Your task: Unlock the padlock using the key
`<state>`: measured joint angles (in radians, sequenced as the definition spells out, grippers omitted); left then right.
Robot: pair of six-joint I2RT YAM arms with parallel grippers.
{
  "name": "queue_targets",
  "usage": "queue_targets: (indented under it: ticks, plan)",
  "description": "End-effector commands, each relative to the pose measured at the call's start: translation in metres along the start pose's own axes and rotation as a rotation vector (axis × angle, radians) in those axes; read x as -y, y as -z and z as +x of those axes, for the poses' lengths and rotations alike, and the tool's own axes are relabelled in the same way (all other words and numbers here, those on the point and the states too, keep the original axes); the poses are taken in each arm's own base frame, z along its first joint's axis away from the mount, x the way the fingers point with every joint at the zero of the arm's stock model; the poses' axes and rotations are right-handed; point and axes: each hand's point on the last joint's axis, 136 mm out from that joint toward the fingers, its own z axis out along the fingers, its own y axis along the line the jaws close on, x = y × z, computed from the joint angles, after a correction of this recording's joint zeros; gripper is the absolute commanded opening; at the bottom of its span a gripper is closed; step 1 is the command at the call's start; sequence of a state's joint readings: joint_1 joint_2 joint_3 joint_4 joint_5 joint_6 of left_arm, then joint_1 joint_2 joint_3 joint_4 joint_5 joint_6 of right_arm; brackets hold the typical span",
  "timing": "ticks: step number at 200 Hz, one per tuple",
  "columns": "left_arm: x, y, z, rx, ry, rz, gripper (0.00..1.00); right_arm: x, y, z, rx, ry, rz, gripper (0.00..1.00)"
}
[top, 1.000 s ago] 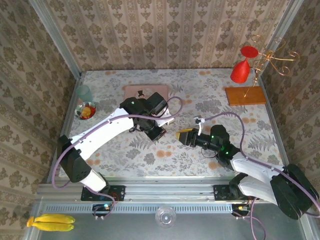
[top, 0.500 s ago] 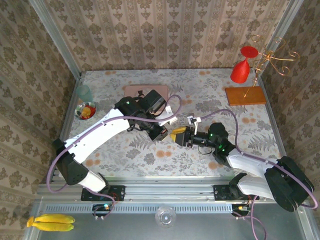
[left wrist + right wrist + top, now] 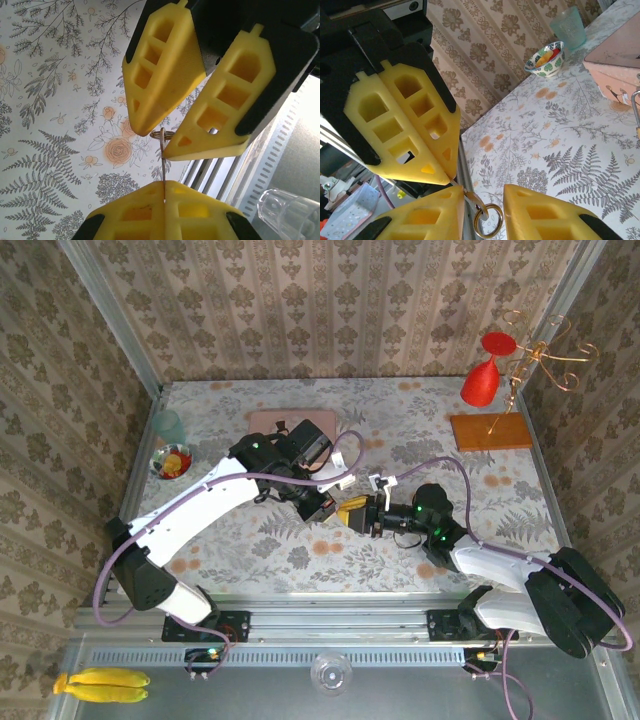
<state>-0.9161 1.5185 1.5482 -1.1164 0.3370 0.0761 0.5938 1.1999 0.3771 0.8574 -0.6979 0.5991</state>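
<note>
The worktop (image 3: 560,490) has a flowery cloth and papered walls (image 3: 330,310) at the back and both sides. A metal rail (image 3: 330,618) runs along the near edge. Most things sit near the edges. A green cup (image 3: 167,425) and a small bowl (image 3: 172,462) are by the left wall. A pink tin (image 3: 285,423) is at the back in the middle. A wooden block (image 3: 490,431) with a gold wire stand (image 3: 545,355) and a red glass (image 3: 482,380) is in the far right corner. The near left part and the right middle part are bare, so there is room to move there. The two arms meet in the middle. The left end effector (image 3: 322,506) is closed tight on the thin blade of the key (image 3: 163,160). The right end effector (image 3: 352,512) is just beside it, tip to tip. Its yellow fingers (image 3: 545,215) are a little apart, with the key ring (image 3: 488,220) between them. I cannot tell if they squeeze the ring. The padlock (image 3: 633,107) peeks in at the right edge of the right wrist view. It is at the front of the pink tin, apart from the key and from both end effectors.
</note>
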Motion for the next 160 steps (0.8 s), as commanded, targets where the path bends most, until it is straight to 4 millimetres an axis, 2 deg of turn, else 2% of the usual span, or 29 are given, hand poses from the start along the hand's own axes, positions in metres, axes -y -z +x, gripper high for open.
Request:
queue_targets:
  ticks: [1,40,90,123,160]
  plan:
    - [0.006,0.017,-0.001,0.033,-0.034,0.006,0.00,-0.012,-0.002,-0.008,0.003,0.058,-0.043,0.27]
    - [0.004,0.017,0.000,0.047,-0.022,0.017,0.00,-0.011,-0.001,-0.007,0.001,0.070,-0.030,0.25]
    - [0.008,0.016,0.001,0.046,-0.019,0.045,0.00,-0.015,-0.002,-0.013,0.008,0.078,-0.043,0.17]
    - [0.010,0.013,0.005,0.032,-0.019,0.058,0.00,-0.018,-0.001,-0.018,0.023,0.090,-0.042,0.21]
    - [0.012,0.011,0.007,0.023,-0.024,0.063,0.00,-0.023,-0.002,-0.017,0.014,0.104,-0.055,0.20]
